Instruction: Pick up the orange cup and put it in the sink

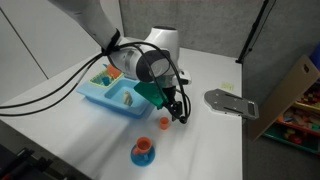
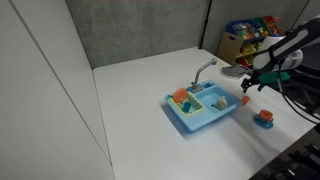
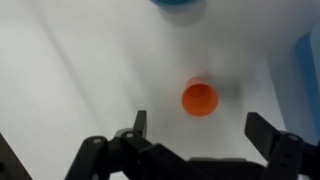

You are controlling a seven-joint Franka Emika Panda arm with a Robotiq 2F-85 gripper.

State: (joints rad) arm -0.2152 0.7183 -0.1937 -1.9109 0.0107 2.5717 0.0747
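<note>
Where the white tabletop (image 1: 215, 145) lies nearest the camera in an exterior view, an orange piece on a blue round base (image 1: 143, 152) stands alone. Just beyond it and a little to the right sits the orange cup (image 1: 163, 123), on the bare tabletop and outside the sink (image 1: 100, 97). The cup touches nothing else.

The end effector (image 1: 180, 114) hangs just above and slightly right of the cup, pointing down, and holds nothing. In the wrist view its 2 fingers (image 3: 138, 125) stand wide apart at the bottom edge. The orange cup (image 3: 199, 98) shows as a small round shape ahead of the gap between them, clear of both. The blue base (image 3: 180, 3) peeks in at the top edge of that view, and a strip of the sink (image 3: 306, 58) shows at the right.

Farther back and to the left, the light blue sink has 2 compartments. A larger orange round item with green (image 1: 105, 72) lies in the far one and a small greyish thing (image 1: 128, 97) in the near one. From the opposite side, the grey faucet (image 2: 205, 70) rises at the sink's far rim (image 2: 190, 122). The orange cup (image 2: 244, 100) rests just right of the sink, below the end effector (image 2: 249, 88).

A flat grey object (image 1: 230, 102) lies farther right on the tabletop.
</note>
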